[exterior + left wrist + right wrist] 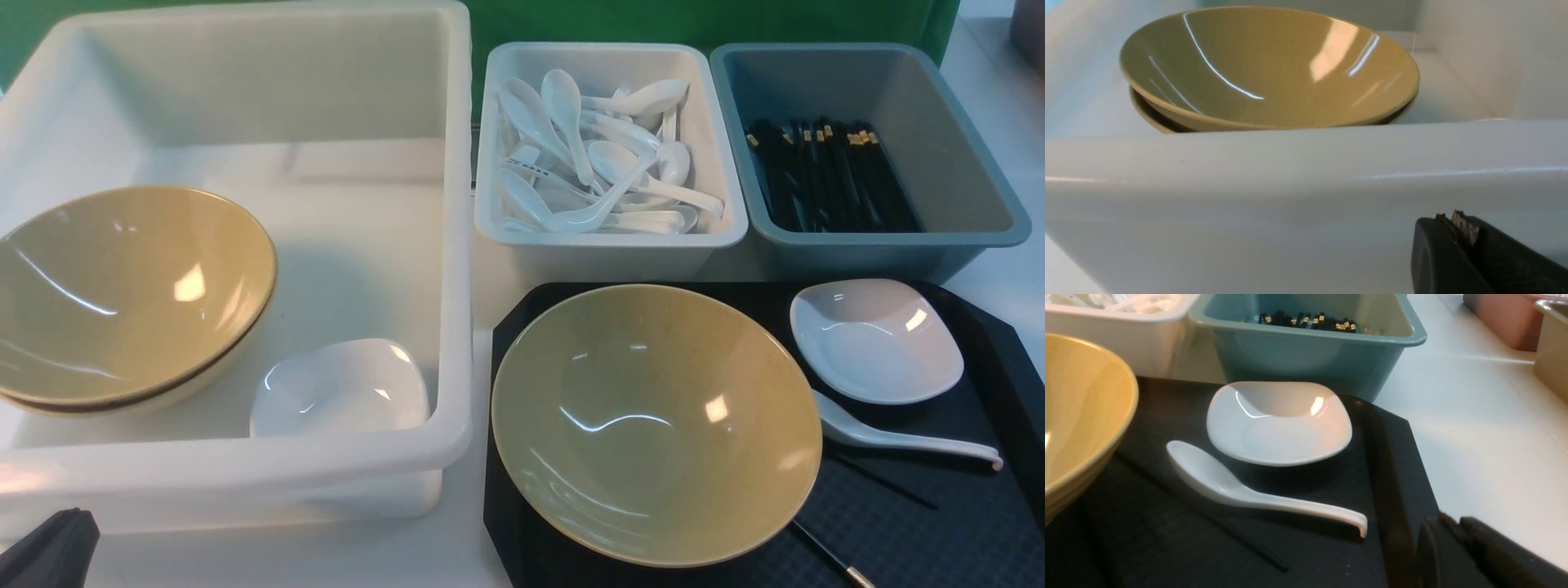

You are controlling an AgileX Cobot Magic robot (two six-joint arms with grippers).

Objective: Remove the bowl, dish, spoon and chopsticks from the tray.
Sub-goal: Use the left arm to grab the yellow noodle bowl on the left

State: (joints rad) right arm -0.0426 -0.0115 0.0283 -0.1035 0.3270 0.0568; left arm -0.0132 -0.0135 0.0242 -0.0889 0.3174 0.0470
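White tabletop (1000,114), green backdrop behind, and the tray (939,531) sits front right with all four pieces on it, so nothing's cleared yet by the look of it. Your right claw (1447,539) hangs by the tray's right rim. It's nearly shut, though only a bit of the fingers shows. The spoon (890,437) looks like your closest grab. It lies just beside the dish (878,343), between it and the chopsticks (886,483), with its long axis running across the tray, scoop toward the bowl (653,425) and handle tip pointing at that right claw. So you'd want to come in from the right with the jaws across the handle. Your left claw (1455,228) is closed on nothing, parked by the big white tub (245,482), well away from the tray.
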